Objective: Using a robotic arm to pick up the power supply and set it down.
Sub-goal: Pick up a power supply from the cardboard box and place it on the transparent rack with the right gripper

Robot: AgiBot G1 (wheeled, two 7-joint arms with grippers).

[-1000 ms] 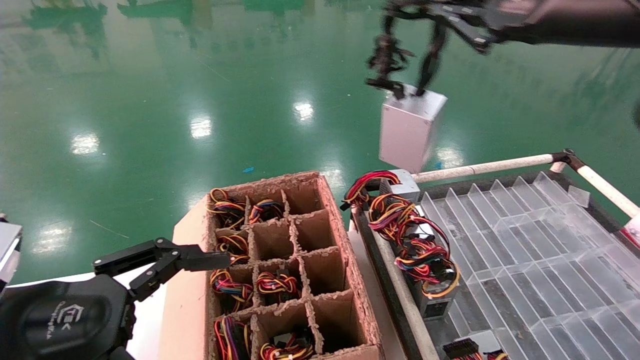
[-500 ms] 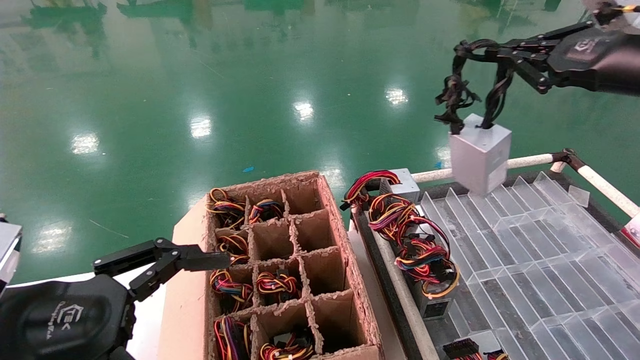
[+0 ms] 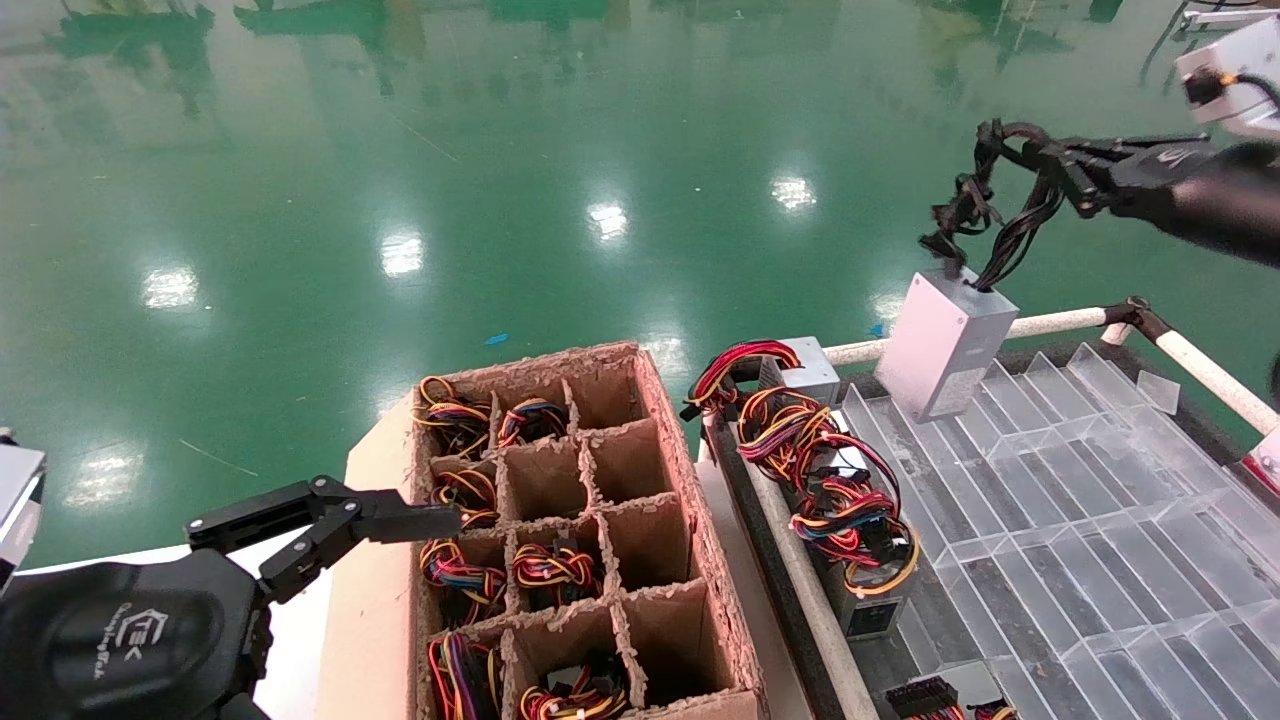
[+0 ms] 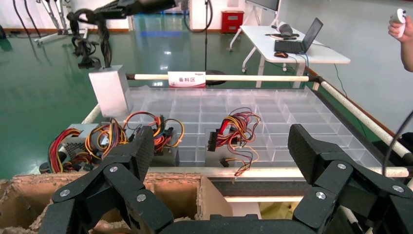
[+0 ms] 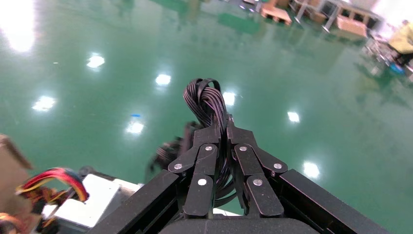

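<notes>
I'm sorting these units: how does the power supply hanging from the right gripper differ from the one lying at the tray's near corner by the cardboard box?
The hanging power supply has all-black cables; the lying unit has red, yellow and orange wires. The first stands tilted, its lower end at the tray, cables pinched by the right gripper; the second lies free. Both are grey metal boxes.

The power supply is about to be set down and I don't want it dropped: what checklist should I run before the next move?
1. Right gripper jaws closed on the black cable bundle: ok.
2. Small light-grey metal power supply box hanging over the clear plastic divider tray: ok.
3. Box level: not ok, tilted.
4. Box touching the tray: cannot tell.
5. Tray cells under it free of the red-yellow-wired units: ok.
6. Left gripper parked beside the brown cardboard divider box: ok.
</notes>
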